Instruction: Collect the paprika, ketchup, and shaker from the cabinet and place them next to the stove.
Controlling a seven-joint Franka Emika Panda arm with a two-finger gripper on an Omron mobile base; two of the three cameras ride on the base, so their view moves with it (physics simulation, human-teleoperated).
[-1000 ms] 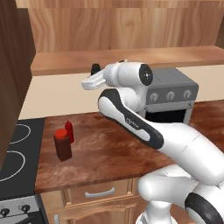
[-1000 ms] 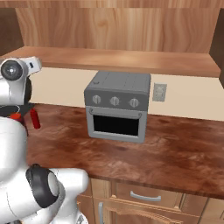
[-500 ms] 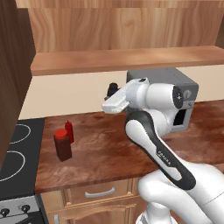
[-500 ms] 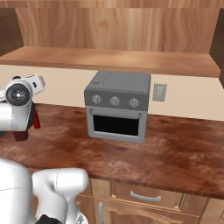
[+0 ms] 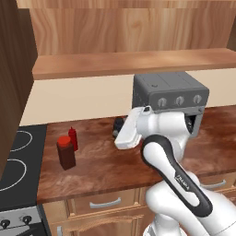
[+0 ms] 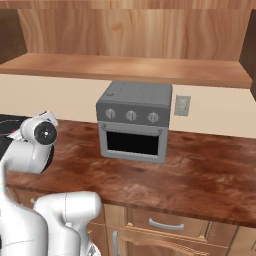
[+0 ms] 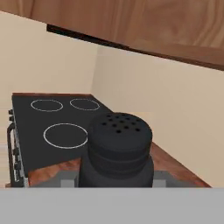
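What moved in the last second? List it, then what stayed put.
The gripper, shut on the shaker, came down from shelf height to just above the counter, and a ketchup bottle still stands behind the paprika jar. The jar, toaster oven and stove stayed put.

Grey toaster oven point(image 6: 134, 122) on wooden counter point(image 6: 200, 170).

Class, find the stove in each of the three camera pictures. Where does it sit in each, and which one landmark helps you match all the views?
Left base view: the stove is at the lower left edge.
Right base view: a dark sliver at the left edge, behind the arm.
Hand view: middle left, behind the shaker.
Shared landmark: the wooden shelf above the counter.
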